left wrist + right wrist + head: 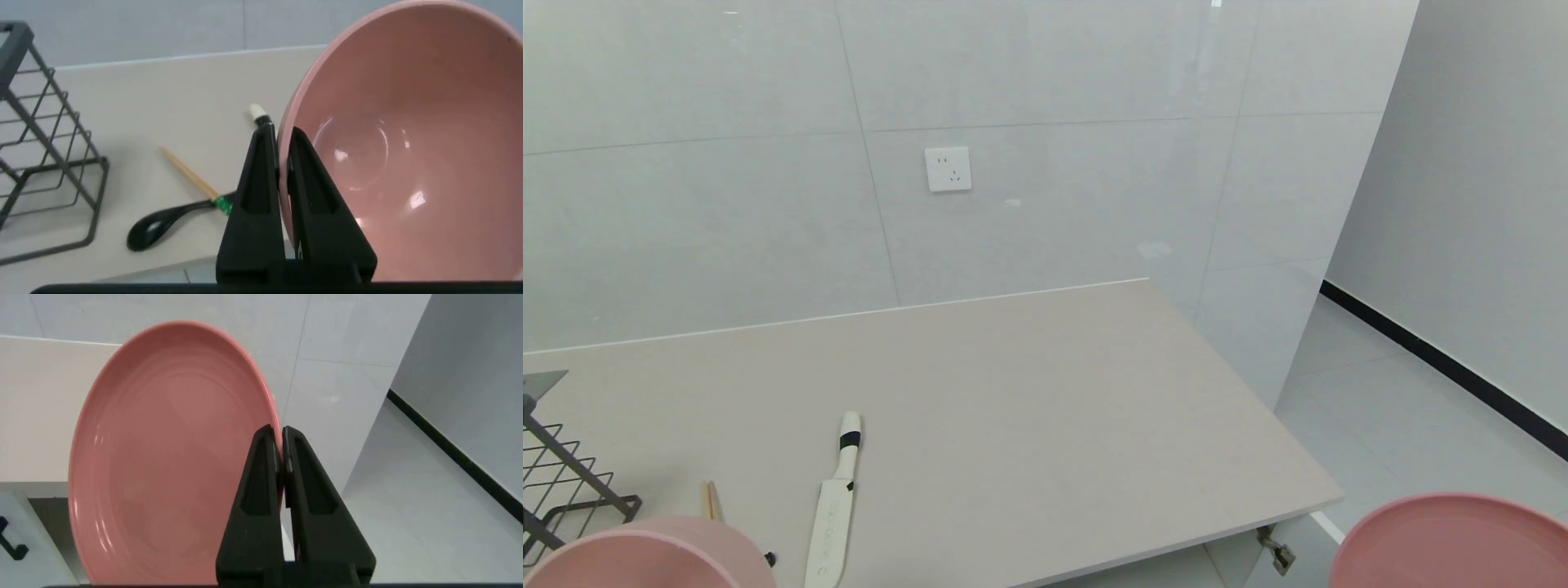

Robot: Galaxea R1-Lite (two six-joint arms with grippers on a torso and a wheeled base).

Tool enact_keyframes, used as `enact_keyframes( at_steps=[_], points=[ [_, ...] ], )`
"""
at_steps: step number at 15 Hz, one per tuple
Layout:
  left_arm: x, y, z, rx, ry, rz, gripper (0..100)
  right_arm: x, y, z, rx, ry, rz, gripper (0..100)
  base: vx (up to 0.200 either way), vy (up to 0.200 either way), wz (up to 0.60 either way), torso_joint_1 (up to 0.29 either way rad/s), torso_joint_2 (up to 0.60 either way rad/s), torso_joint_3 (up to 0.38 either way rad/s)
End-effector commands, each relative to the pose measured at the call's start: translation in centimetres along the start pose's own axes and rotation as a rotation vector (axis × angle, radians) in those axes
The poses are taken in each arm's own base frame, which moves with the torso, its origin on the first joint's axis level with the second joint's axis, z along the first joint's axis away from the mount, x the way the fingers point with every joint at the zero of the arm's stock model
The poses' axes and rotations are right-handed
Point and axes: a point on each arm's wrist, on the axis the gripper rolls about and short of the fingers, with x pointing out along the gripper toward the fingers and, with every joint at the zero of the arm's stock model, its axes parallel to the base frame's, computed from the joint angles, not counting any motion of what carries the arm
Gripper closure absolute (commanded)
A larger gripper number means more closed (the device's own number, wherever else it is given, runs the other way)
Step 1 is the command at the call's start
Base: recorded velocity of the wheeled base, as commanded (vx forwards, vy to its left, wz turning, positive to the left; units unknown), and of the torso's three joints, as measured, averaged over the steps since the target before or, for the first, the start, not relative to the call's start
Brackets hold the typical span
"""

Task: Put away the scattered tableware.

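Countertop (1029, 392) | left end effector (282, 137) grips bowl (409, 147) | right end effector (282, 434) grips plate (163, 457)

A white square wall socket (948, 169) sits upper centre on the grey tiled wall (686, 204); a black skirting strip (1445, 365) runs down the right.

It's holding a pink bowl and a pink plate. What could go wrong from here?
The right gripper pinches the plate only at its rim, out past the counter edge over the floor; a slip might break it.
The left gripper grips the bowl by its rim too; it could tilt or drop onto the knife and spoon nearby.
The wire rack is close; the bowl could bump it.
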Motion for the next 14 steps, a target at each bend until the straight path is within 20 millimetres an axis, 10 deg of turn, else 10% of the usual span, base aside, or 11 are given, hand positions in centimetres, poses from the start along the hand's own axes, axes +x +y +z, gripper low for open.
enact_keyframes(
  at_steps=[1, 14],
  points=[
    [-0.28, 0.08, -0.76, 0.041, 0.025, 0.040, 100, -0.05, 0.01, -0.03, 0.017, -0.007, -0.001, 100, 0.000, 0.000, 0.00, 0.000, 0.00, 0.000],
    [-0.27, 0.08, -0.67, 0.038, 0.016, 0.037, 100, -0.05, 0.01, -0.04, 0.022, -0.005, -0.004, 100, 0.000, 0.000, 0.00, -0.023, 0.06, 0.039]
  ],
)
